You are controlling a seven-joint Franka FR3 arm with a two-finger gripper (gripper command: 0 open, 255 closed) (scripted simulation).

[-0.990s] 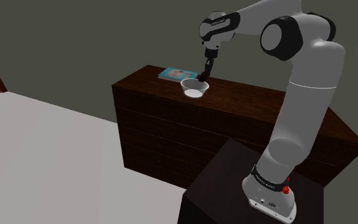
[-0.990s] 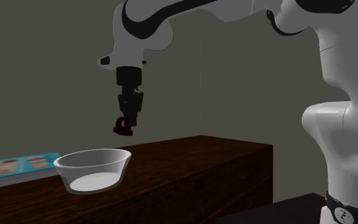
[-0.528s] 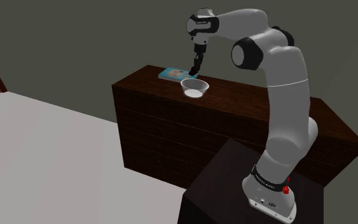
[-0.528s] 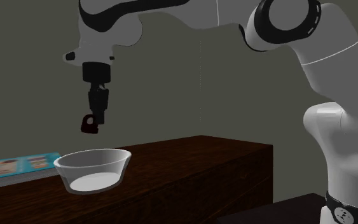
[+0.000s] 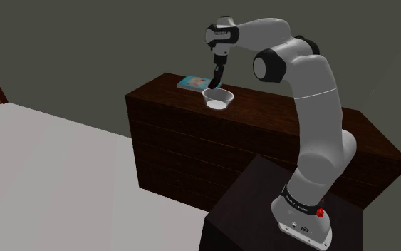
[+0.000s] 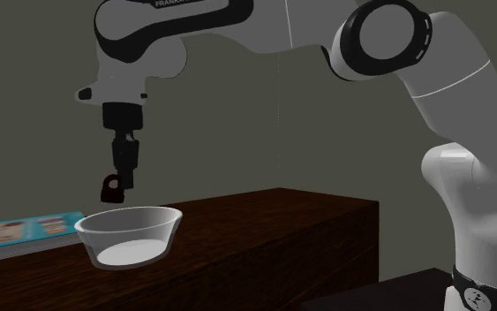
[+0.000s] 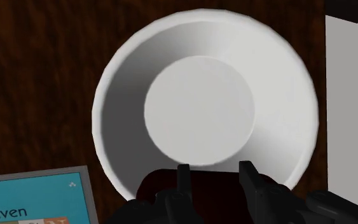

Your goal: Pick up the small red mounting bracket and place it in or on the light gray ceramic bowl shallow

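Over the bowl (image 6: 136, 231) edge at frame left, the pincer (image 6: 119, 182) clamps the red bracket (image 6: 110, 191); release now risks a miss.

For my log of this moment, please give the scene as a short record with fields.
gripper: shut on bracket, above the edge of the bowl
bracket: dark red, held in air, not in bowl
bowl: white, upright, empty, on dark wooden cabinet
book: teal, flat on cabinet, beside bowl
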